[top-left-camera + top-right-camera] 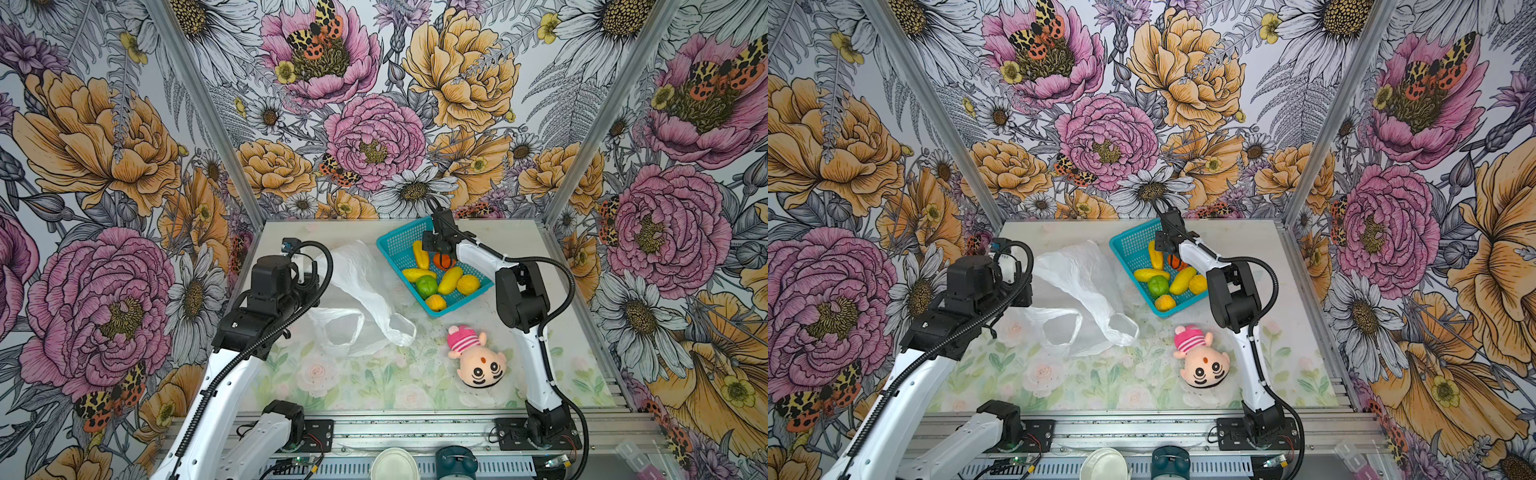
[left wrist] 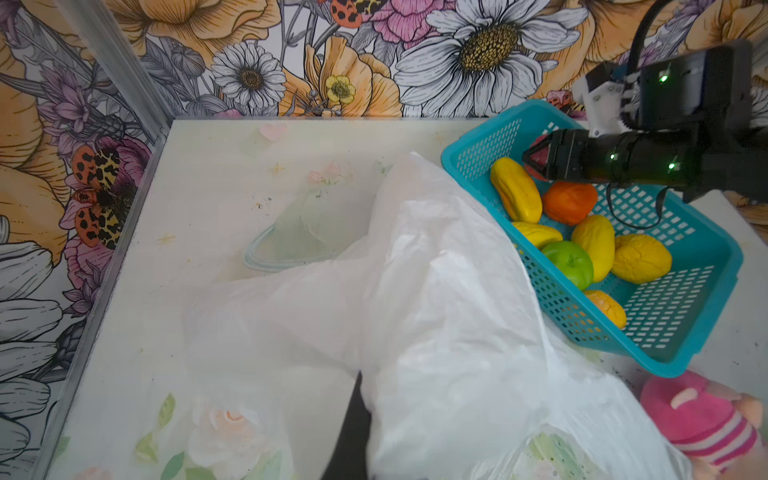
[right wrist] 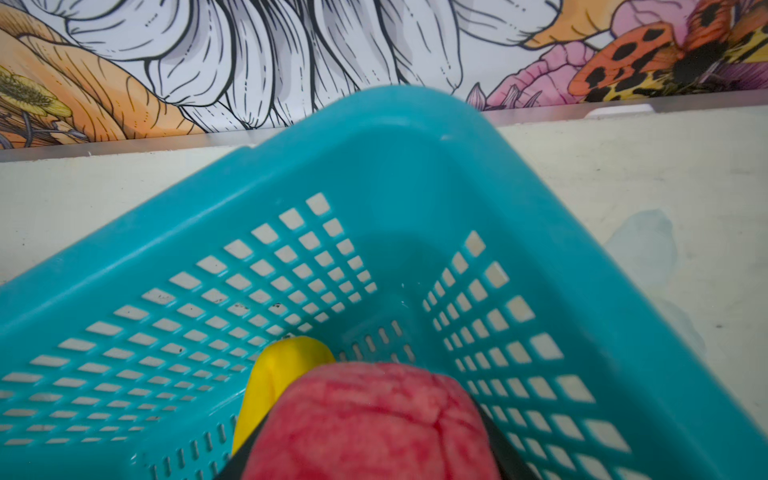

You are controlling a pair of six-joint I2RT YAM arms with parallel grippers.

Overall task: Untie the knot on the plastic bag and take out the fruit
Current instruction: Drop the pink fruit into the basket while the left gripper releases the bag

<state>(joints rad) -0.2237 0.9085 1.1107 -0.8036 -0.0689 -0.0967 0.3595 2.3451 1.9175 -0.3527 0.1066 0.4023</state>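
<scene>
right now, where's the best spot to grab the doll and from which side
I'd grip the doll across its pink striped body, coming straight down. It lies flat on its back, and the body is much narrower than the round head.

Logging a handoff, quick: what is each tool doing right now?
Left tool: closed, holding the plastic bag.
Right tool: opening around the pink-red fruit.

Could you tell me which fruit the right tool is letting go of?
The bumpy pink-red fruit, between the right tool's opening fingers; the other fruits, yellow, green and orange, lie loose in the basket.
</scene>
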